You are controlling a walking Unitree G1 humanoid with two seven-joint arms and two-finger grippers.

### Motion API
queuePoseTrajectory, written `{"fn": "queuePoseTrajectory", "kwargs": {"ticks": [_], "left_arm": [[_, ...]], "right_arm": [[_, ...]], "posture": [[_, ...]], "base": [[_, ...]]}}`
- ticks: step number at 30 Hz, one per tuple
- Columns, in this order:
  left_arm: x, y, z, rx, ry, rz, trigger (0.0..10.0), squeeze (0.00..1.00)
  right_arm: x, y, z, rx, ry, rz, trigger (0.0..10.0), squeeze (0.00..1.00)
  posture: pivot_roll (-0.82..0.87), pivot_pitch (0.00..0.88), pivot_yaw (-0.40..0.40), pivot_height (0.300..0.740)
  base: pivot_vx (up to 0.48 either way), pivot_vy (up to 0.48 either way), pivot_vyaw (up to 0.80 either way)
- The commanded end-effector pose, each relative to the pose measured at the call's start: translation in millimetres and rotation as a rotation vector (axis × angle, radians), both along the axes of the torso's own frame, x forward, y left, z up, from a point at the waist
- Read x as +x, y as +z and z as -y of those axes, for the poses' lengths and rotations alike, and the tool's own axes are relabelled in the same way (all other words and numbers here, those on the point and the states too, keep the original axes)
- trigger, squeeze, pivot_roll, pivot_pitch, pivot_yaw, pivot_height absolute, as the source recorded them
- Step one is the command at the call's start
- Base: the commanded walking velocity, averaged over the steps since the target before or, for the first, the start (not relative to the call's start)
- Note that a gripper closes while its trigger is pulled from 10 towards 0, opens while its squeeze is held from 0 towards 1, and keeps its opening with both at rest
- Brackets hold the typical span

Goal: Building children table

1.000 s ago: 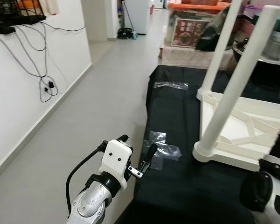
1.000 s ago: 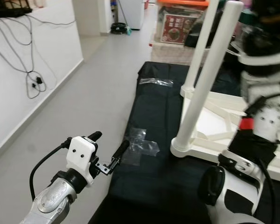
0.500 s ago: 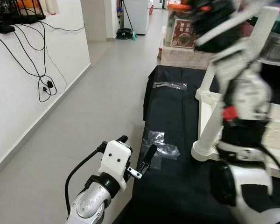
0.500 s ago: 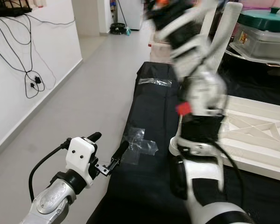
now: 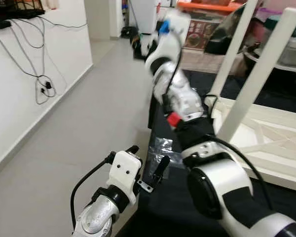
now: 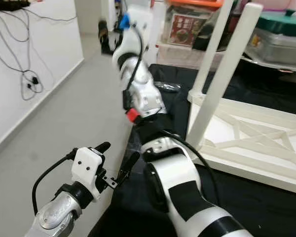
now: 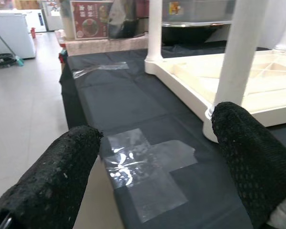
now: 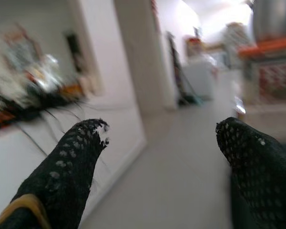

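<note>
White table (image 5: 266, 131) lies upside down on the black-covered tabletop (image 5: 172, 106), legs up. My right claw (image 8: 157, 157), fingers wide, reaches out across toward the hallway floor (image 5: 89, 123). Left claw (image 7: 157, 167), wide too, hovers by the taped patch (image 7: 143, 164)

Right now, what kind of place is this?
Probably a lived-in home hallway: grey tiled floor, loose black cables on the white wall, lidded plastic storage boxes, and an upturned white plastic children's table.
</note>
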State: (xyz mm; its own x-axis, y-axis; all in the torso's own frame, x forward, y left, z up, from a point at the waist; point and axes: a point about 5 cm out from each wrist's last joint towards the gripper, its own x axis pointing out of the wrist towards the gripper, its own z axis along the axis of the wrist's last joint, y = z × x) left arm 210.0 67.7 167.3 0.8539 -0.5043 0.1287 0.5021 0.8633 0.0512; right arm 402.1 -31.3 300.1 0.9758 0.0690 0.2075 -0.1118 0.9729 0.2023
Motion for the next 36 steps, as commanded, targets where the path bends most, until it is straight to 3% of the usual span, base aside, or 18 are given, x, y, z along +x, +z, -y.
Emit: {"fn": "queuePoseTrajectory", "kwargs": {"ticks": [1,7,13,16,25,31,36], "left_arm": [[-3.3,4.3,0.8,-0.016,-0.009,0.010,10.0,0.00],[-3.5,3.8,0.5,-0.015,-0.008,0.006,10.0,0.00],[-3.8,3.1,0.7,-0.014,-0.009,0.003,10.0,0.00],[-3.8,3.3,0.7,-0.014,-0.009,0.003,10.0,0.00],[-3.6,3.9,-0.5,-0.010,0.000,0.005,10.0,0.00],[-4.1,4.4,-0.9,-0.008,0.004,0.005,10.0,0.00],[-4.2,4.4,-1.1,-0.007,0.007,0.005,10.0,0.00]], "right_arm": [[4.4,-31.6,10.8,-0.052,-0.140,-0.100,10.0,0.00],[5.6,-70.6,31.2,-0.088,-0.335,-0.243,10.0,0.00],[4.4,-80.6,42.2,-0.124,-0.443,-0.273,10.0,0.00],[3.1,-91.3,57.2,-0.113,-0.570,-0.335,10.0,0.00],[3.5,-92.3,75.2,-0.048,-0.680,-0.357,10.0,0.00],[-0.6,-93.7,105.2,-0.034,-0.906,-0.403,10.0,0.00],[-3.0,-97.9,114.5,-0.039,-0.960,-0.420,10.0,0.00]], "posture": [[0.11,0.000,-0.099,0.740],[0.11,0.006,-0.097,0.740],[0.11,0.009,-0.092,0.740],[0.11,0.014,-0.096,0.740],[0.12,0.019,-0.099,0.740],[0.12,0.025,-0.097,0.740],[0.12,0.027,-0.096,0.740]], "base": [[0.000,0.000,0.00],[0.000,0.000,0.00],[0.000,0.000,0.00],[0.000,0.000,0.00],[0.000,0.000,0.00],[0.000,0.000,0.00],[0.000,0.000,0.00]]}}
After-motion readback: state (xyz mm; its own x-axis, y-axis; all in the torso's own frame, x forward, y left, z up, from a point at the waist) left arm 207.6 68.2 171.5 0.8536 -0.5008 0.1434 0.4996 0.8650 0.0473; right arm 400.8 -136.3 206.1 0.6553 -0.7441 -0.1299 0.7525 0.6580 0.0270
